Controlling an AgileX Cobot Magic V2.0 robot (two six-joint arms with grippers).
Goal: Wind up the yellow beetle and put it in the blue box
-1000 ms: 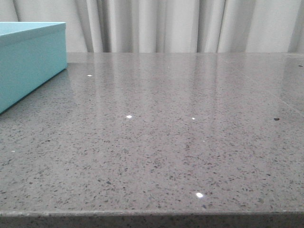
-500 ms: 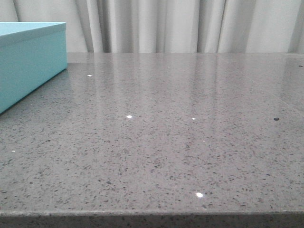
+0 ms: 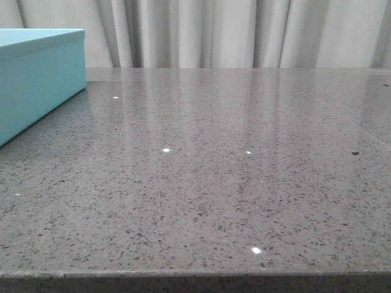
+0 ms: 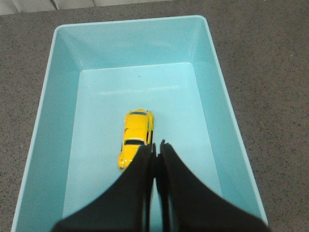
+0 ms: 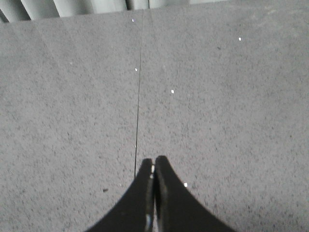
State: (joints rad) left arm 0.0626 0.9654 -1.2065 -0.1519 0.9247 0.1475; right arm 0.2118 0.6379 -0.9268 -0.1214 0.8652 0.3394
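The yellow beetle (image 4: 135, 135) lies on the floor of the blue box (image 4: 63, 82), roughly in its middle, on its wheels. My left gripper (image 4: 157, 145) hangs above the box, shut with nothing between its fingers, and its fingers cover the car's near end. In the front view only a corner of the blue box (image 3: 36, 79) shows at the far left; the car and both grippers are out of that view. My right gripper (image 5: 154, 161) is shut and empty over bare grey table.
Grey speckled tabletop (image 3: 232, 171) spreads across the front view with its front edge at the bottom. White curtains (image 3: 232, 30) hang behind the table. A thin dark seam (image 5: 139, 96) runs across the table under the right gripper.
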